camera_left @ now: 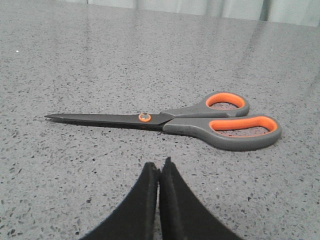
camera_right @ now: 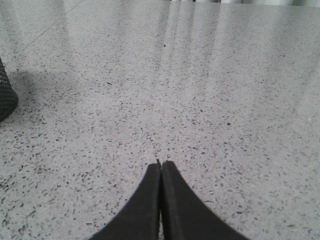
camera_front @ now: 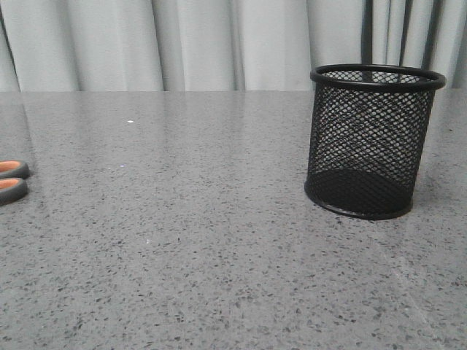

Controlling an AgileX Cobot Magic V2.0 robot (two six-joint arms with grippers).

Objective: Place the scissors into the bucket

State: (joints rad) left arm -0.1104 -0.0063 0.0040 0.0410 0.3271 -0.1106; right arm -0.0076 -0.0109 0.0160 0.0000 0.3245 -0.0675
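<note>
Both jaws are closed and hold nothing. Scissors [camera_left: 170, 120] lie flat by the tabletop's [camera_front: 182, 240] left edge; bucket [camera_front: 372, 142] waits empty, far right.

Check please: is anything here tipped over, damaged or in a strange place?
Nothing stands out. The bucket stands upright on the table and looks undamaged. The scissors lie flat and closed on the table, apart from the bucket.

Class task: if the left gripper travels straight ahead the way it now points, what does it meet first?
Probably the scissors: they lie flat across the path of the shut left gripper, roughly where blades meet handles.
</note>
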